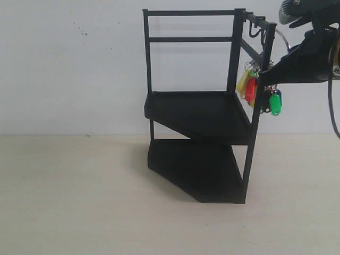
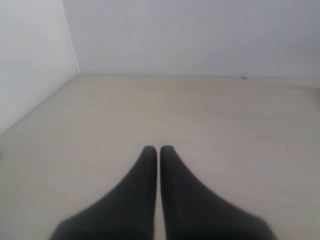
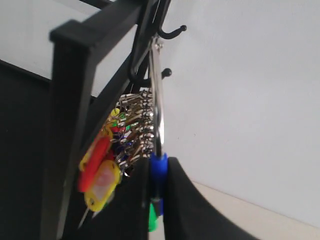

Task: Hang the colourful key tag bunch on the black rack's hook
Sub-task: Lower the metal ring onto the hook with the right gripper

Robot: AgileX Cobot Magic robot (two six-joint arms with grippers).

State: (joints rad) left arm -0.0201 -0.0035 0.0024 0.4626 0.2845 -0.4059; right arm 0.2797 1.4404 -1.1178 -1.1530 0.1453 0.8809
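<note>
Black rack (image 1: pixel 199 114): stood on a pale table (image 1: pixel 79 202), hooks (image 1: pixel 256 29) fixed at its top right rail
Right gripper (image 3: pixel 159 162): clamped on the bunch's blue loop (image 3: pixel 158 176)
Left gripper (image 2: pixel 158 150): pressed together, nothing held
Colourful key tag bunch (image 1: pixel 255 87): held against the rack's right post, just below the hooks

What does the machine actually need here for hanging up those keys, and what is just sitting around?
In the job:
- key tag bunch
- black rack and its hook
- right arm, jaws shut on the bunch's blue loop

Just there:
- left jaws, shut on nothing
- table
- white wall
</note>
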